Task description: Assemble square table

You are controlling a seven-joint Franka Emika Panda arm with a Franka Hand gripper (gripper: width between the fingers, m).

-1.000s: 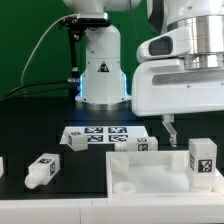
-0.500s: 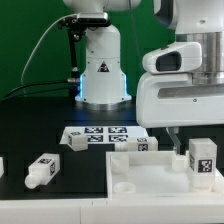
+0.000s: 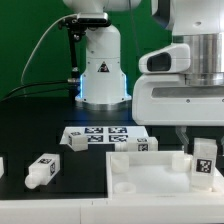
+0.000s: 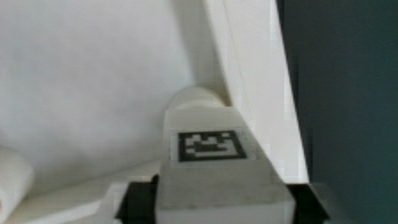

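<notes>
The white square tabletop (image 3: 150, 172) lies flat at the front right of the exterior view, with a round hole (image 3: 123, 187) at its near corner. A chunky white leg (image 3: 204, 160) with a black tag stands on its right part. My gripper (image 3: 197, 141) has come down over this leg. In the wrist view the leg (image 4: 210, 130) fills the space between my gripper's (image 4: 215, 203) two black pads (image 4: 143, 202), which lie against its sides. The tabletop's surface (image 4: 89, 90) and raised edge (image 4: 249, 60) show behind it.
A second leg (image 3: 41, 170) lies on the black table toward the exterior view's left. Another leg (image 3: 143, 144) rests just behind the tabletop. The marker board (image 3: 97, 136) lies in front of the robot base (image 3: 100, 70). A white part pokes in at the left edge (image 3: 2, 165).
The gripper came down over the standing leg. Its fingers closed in from wide apart onto the leg's sides.
</notes>
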